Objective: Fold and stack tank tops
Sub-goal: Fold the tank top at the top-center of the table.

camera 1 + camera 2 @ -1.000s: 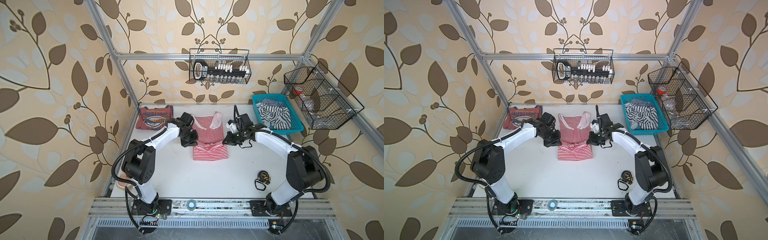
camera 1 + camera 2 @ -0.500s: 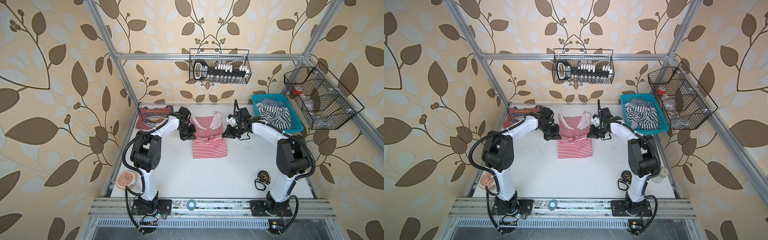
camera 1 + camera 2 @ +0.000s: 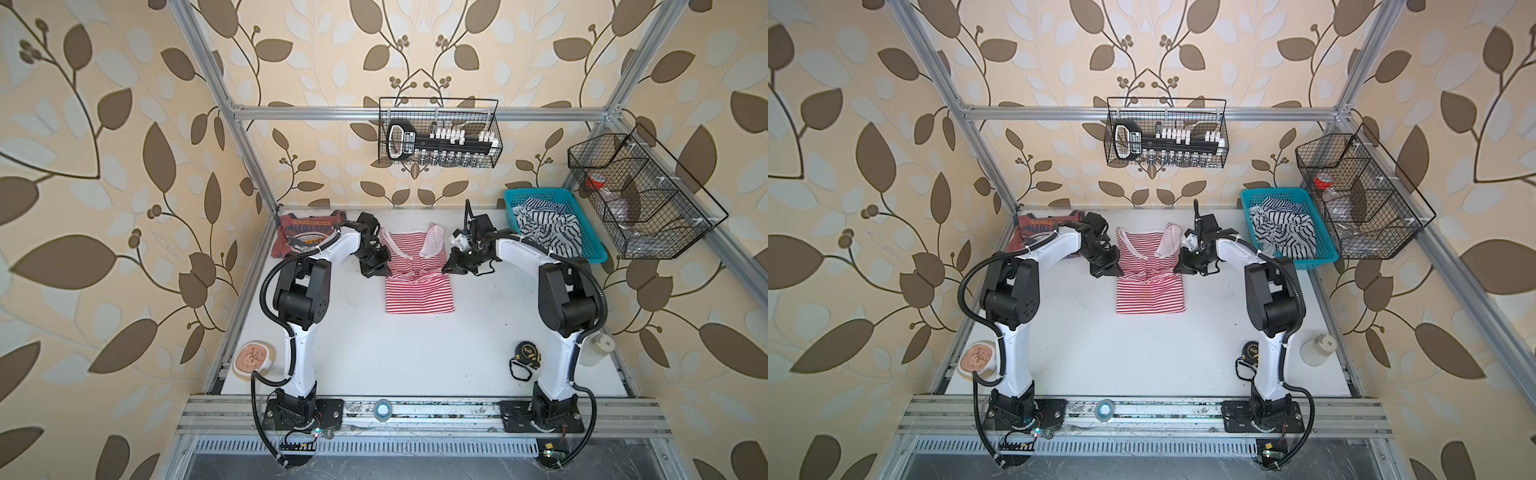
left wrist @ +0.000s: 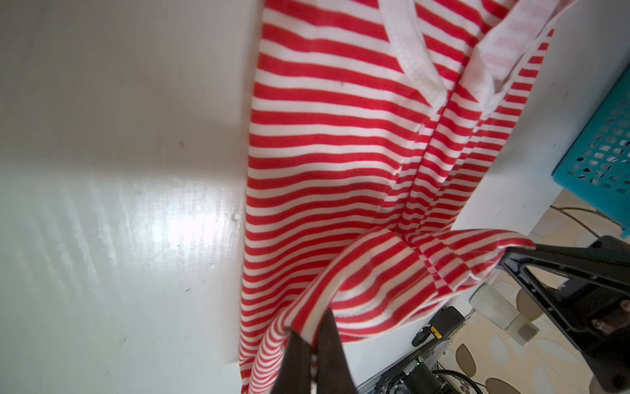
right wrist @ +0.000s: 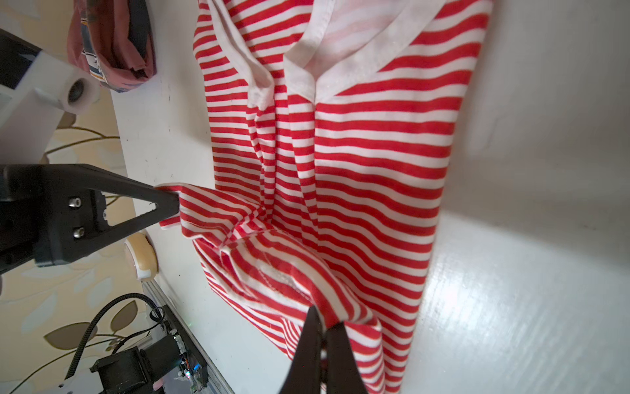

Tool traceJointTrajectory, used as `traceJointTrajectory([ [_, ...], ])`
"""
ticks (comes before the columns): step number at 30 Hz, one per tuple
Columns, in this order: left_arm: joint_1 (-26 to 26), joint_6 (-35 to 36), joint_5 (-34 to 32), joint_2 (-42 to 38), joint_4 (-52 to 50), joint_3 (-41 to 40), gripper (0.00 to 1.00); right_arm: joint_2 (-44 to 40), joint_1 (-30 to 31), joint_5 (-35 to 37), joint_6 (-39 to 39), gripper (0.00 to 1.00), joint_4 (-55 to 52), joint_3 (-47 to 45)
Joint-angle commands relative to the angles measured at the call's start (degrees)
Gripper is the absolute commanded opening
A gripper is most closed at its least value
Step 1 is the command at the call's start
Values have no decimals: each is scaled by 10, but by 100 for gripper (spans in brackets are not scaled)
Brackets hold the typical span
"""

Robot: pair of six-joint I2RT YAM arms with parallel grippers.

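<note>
The striped tank top lies on the bench between the left pincer and right pincer, each touching a bunched side edge.

Tbh nothing's readable: the dusty red tank top, on the left-arm side of the red-and-white striped tank top, has chest lettering too blurry to make out, same with the label on the black plastic tool hanging behind it.
</note>
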Motion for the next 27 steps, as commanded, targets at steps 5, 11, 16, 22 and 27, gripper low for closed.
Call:
traceJointTrajectory([
  [5, 11, 7, 22, 25, 0, 33, 0, 53, -10, -27, -1, 2, 5, 41],
  [11, 22, -7, 27, 33, 19, 32, 37, 80, -15, -42, 7, 25, 16, 67],
  [16, 35, -23, 25, 31, 30, 46, 53, 60, -32, -54, 38, 35, 63, 53],
  [22, 55, -29, 4, 7, 26, 89, 58, -4, -48, -35, 44, 39, 80, 20],
  [27, 58, -2, -39, -13, -33, 127, 60, -56, -48, -27, 30, 38, 71, -25],
])
